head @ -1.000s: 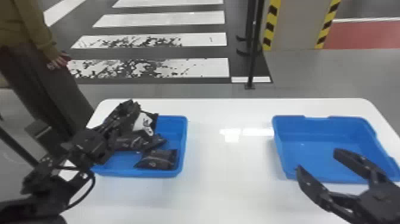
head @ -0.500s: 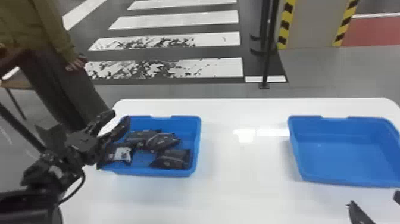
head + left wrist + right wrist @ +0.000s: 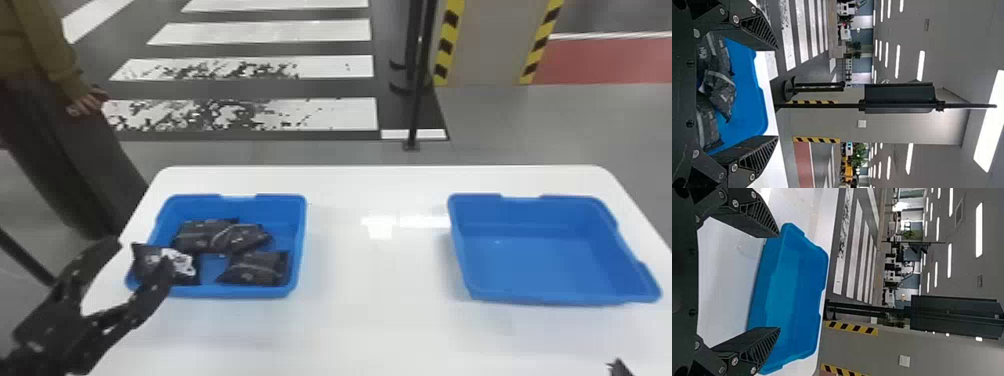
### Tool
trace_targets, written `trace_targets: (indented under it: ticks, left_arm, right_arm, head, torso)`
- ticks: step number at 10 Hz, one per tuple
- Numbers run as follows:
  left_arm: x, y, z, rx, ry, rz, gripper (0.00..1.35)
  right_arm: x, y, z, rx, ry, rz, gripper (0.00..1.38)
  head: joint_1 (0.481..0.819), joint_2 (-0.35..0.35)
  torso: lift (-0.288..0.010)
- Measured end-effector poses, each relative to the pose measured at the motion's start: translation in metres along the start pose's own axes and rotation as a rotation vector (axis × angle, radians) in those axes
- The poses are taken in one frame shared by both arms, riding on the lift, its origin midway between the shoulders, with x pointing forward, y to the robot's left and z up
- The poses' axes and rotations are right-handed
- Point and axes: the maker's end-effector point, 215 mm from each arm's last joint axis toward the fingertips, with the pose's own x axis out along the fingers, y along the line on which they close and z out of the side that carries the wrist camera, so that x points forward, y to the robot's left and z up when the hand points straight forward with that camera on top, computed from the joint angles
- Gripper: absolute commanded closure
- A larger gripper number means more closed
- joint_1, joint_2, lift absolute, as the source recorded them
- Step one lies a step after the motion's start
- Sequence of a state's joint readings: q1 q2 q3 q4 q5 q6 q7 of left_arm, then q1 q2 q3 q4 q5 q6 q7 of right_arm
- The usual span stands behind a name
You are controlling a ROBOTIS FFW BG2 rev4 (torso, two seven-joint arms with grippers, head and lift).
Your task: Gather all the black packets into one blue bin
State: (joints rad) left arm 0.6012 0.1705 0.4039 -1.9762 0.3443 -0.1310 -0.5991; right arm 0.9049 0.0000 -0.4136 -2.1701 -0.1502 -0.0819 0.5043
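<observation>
My left gripper [image 3: 142, 255] stands open at the left bin's near-left corner, one finger overlapping the packet with a white print [image 3: 145, 265]. In the left blue bin [image 3: 300, 240] lie further black packets: two touching toward the back [image 3: 200, 237] [image 3: 245, 237] and one at the front right [image 3: 257, 268]. In the left wrist view, the left gripper [image 3: 777, 94] has its fingers wide apart, with packets [image 3: 721, 88] in the bin beyond. At the bottom right edge a tip of the right gripper [image 3: 620, 367] shows; in the right wrist view the right gripper [image 3: 778, 282] is open before the right bin [image 3: 797, 278].
The right blue bin [image 3: 545, 260] holds no packets and stands on the white table [image 3: 375, 310], with a broad gap between the bins. A person stands behind the table's left end, and a black post [image 3: 417, 90] rises from the floor beyond the back edge.
The white-printed packet has come down from the left gripper into the bin's left side, and that gripper has drawn back to the left. The right gripper has withdrawn toward the bottom right. The head view has shifted.
</observation>
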Motion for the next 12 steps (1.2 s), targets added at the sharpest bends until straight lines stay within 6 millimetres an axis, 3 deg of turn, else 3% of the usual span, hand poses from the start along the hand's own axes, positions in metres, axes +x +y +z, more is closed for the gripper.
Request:
trace_targets:
  ticks: [3,5,8,12]
  left_arm:
    - [-0.068,-0.028,0.012,-0.009,0.021,0.064,0.24]
    - [-0.095,-0.044,-0.006,-0.054,0.075,0.087,0.24]
    - [-0.108,-0.054,-0.010,-0.073,0.087,0.101,0.24]
    - [-0.107,-0.055,-0.010,-0.070,0.088,0.100,0.24]
  right_arm:
    - [-0.026,-0.025,0.009,-0.074,-0.020,-0.051,0.21]
    - [-0.034,-0.027,0.010,-0.092,-0.029,-0.062,0.22]
    - [-0.039,-0.027,0.014,-0.095,-0.045,-0.068,0.22]
    - [-0.040,-0.029,0.015,-0.090,-0.052,-0.076,0.22]
  head:
    - [0.695,-0.045]
    - [0.695,-0.069]
    - [0.695,-0.090]
    - [0.695,-0.097]
  torso:
    - [-0.110]
    - [-0.110]
    - [-0.110]
    - [-0.110]
